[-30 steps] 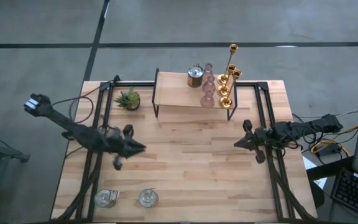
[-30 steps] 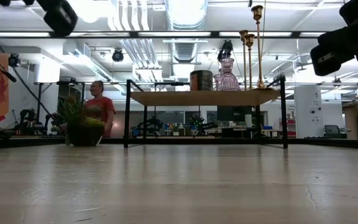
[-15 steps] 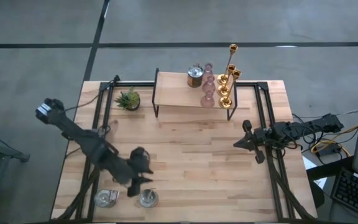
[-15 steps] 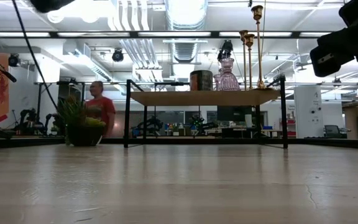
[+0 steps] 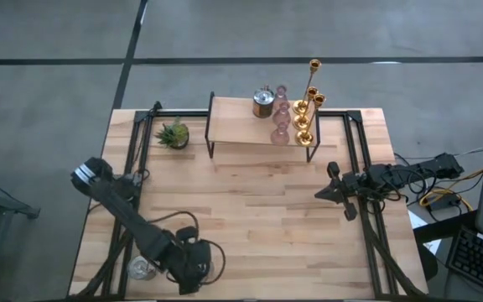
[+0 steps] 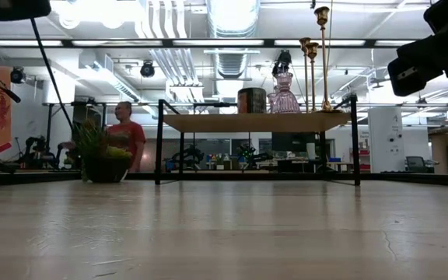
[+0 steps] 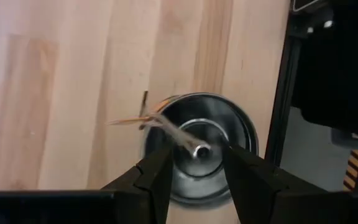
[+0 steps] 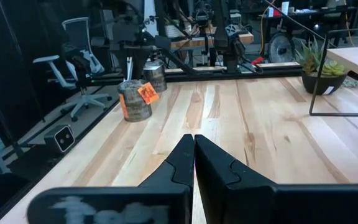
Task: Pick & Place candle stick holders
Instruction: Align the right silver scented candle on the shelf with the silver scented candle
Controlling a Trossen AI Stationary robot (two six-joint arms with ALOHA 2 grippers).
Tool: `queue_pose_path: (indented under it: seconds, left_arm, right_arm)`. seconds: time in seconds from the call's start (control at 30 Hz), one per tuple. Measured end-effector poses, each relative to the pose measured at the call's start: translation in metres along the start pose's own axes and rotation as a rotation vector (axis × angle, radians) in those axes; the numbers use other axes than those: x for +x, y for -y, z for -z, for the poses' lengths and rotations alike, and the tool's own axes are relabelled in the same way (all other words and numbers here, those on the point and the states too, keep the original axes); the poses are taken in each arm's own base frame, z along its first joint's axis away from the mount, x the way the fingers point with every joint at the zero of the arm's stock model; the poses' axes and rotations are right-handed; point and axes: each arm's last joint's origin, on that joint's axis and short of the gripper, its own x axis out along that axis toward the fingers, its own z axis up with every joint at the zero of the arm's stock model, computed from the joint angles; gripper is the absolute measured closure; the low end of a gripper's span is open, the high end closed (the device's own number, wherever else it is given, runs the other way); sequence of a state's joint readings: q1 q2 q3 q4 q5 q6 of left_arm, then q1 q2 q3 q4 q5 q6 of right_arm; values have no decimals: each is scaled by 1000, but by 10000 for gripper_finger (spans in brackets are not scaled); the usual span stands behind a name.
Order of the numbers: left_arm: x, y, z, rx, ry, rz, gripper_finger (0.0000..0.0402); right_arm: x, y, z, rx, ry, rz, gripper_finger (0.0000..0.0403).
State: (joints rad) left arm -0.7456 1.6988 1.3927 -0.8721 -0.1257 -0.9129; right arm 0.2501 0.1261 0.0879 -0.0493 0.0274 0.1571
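Pale plank table (image 5: 258, 210): squat silvery glass jar (image 7: 201, 146) is near-left beneath left gripper (image 7: 196, 163), fingers apart; lowering is called for next. Right gripper (image 8: 194, 155) is parked right, fingers together.

overhead, table-level, two wrist views (shelf (image 5: 258, 127) shared)

My table (image 5: 250, 210) is showing pale blond wood in long striped planks. My left pincer (image 7: 196, 167), matte black, is hovering over a silvery glass jar (image 7: 199, 148) gleaming dark and mirror-bright. On the light-wood shelf (image 5: 237, 126), three gold stems (image 5: 307, 105) are shining yellow beside translucent pink glass holders (image 5: 281, 117). The spiky potted plant (image 5: 173, 133) is glowing green. In the room beyond, a person's shirt (image 6: 131, 135) is showing red.
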Motion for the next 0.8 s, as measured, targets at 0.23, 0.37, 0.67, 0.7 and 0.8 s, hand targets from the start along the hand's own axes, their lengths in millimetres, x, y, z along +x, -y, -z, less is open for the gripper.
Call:
queue_pose_path:
  seconds: [0.23,0.37,0.67,0.7,0.8]
  left_arm:
    - [15,5,0,-56,-57,1,260]
    - [21,6,1,-62,-74,-6,260]
    - [33,6,0,-46,-63,-46,264]
    - [33,6,0,-44,-58,-53,264]
    - [34,5,-1,-31,-20,-80,265]
  right_arm:
    - [0,0,0,0,0,0,394]
    - [0,0,0,0,1,0,394]
    - [0,0,0,0,1,0,394]
    - [0,0,0,0,1,0,394]
    - [0,0,0,0,1,0,394]
